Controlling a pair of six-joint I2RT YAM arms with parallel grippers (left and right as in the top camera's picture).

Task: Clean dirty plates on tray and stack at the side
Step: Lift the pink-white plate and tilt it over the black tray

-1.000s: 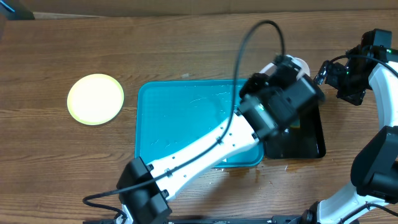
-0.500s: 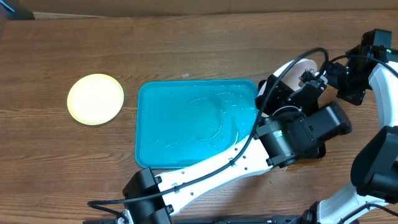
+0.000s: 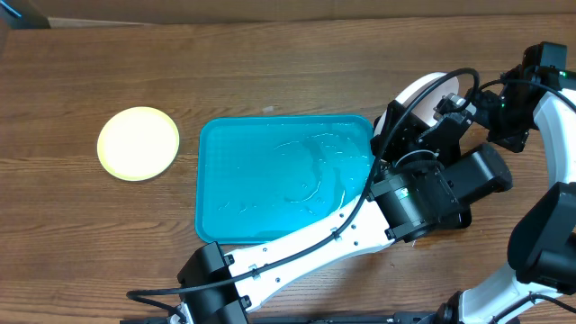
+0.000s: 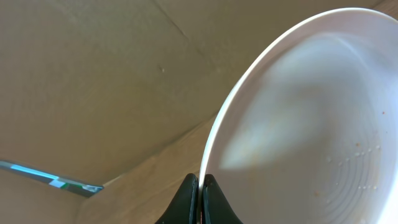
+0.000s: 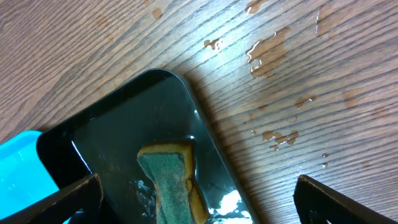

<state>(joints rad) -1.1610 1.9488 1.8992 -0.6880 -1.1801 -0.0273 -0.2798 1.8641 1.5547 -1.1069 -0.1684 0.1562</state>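
Wood-grain tabletop, wet by its right edge. Nearest me, the tray sits mid-tabletop. My right tool hangs open over the black tray and sponge. A yellow plate lies by the left edge. My left tool pinches a tilted white plate by its rim, toward the far right corner.

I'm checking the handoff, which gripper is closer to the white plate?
Left. The left gripper has its fingers pinching the white plate by its rim. The right gripper is apart, just beyond the plate, open above the sponge in the black tray.
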